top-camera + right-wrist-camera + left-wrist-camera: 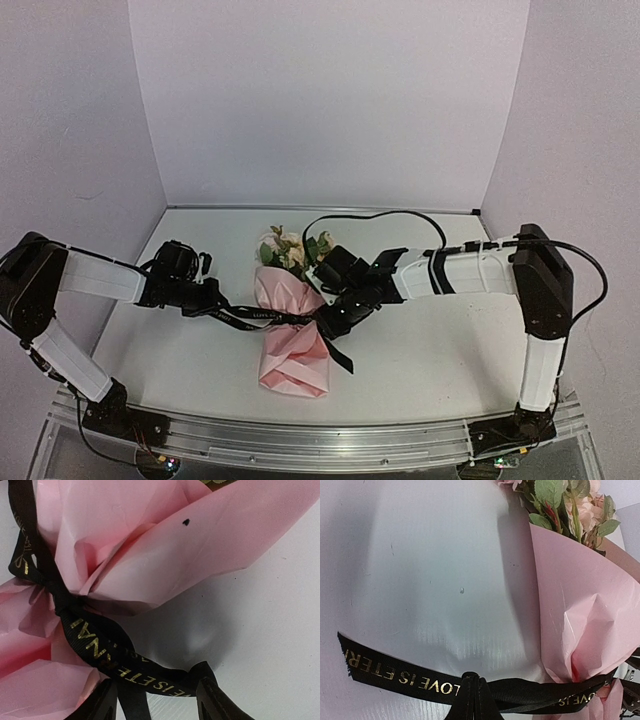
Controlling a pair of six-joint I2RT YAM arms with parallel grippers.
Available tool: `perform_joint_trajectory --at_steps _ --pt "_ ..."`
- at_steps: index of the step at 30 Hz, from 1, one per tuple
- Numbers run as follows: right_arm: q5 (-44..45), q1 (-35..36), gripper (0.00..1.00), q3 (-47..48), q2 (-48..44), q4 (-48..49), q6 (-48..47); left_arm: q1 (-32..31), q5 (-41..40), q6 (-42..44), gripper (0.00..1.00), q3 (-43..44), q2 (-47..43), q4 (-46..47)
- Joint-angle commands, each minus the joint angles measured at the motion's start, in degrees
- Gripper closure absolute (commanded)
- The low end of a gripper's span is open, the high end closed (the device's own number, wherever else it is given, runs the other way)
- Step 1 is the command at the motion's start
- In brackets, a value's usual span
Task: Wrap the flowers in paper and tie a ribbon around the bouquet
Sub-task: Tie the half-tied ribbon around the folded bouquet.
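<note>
Count: 2 arms, 2 grippers, 1 bouquet, 1 ribbon, 1 sheet of paper. The flowers are a small bunch, no. of heads not clear.

Nearest, a metal rail (300, 440) along the front edge of the table (430, 350) carries both arm bases, one at each end. Just behind it lies the bouquet (292, 330), approx. mid-table, folded narrow end toward the rail, heads pointing away. There is bare table on both sides of it, more room on the right, plus a strip btw. its near end and the rail.

At the waist the ribbon (255, 315) goes around the paper (293, 365) and looks knotted there. One tail runs left, and short tails hang to the near right. The left gripper (222, 308) is clenched on the left tail, the band bunched btw. its fingers (470, 705). The right gripper (333, 320) sits at the knot, jaws released and standing apart. A ribbon strand passes btw. its fingertips (102, 705) w/o being pinched.

Container: the paper cone holds the flowers (295, 250), pink and cream w/ green leaves, coming out of its far open mouth. Behind them a black cable (360, 215) loops over the table, then come the far edge and the white walls (330, 100).
</note>
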Motion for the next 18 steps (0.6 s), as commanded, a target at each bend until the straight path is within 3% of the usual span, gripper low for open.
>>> perform_joint_trajectory --at_steps 1,9,18 --pt "0.8 -0.1 0.54 3.5 1.4 -0.3 -1.4 0.7 -1.3 0.5 1.0 3.0 0.3 -0.8" --pt "0.3 -0.2 0.98 4.4 2.3 -0.3 0.0 1.1 -2.0 -0.1 1.0 4.4 1.6 -1.5" --pt "3.1 -0.2 1.0 2.0 0.1 0.0 2.3 1.6 -2.4 -0.9 1.0 6.5 3.7 -1.7"
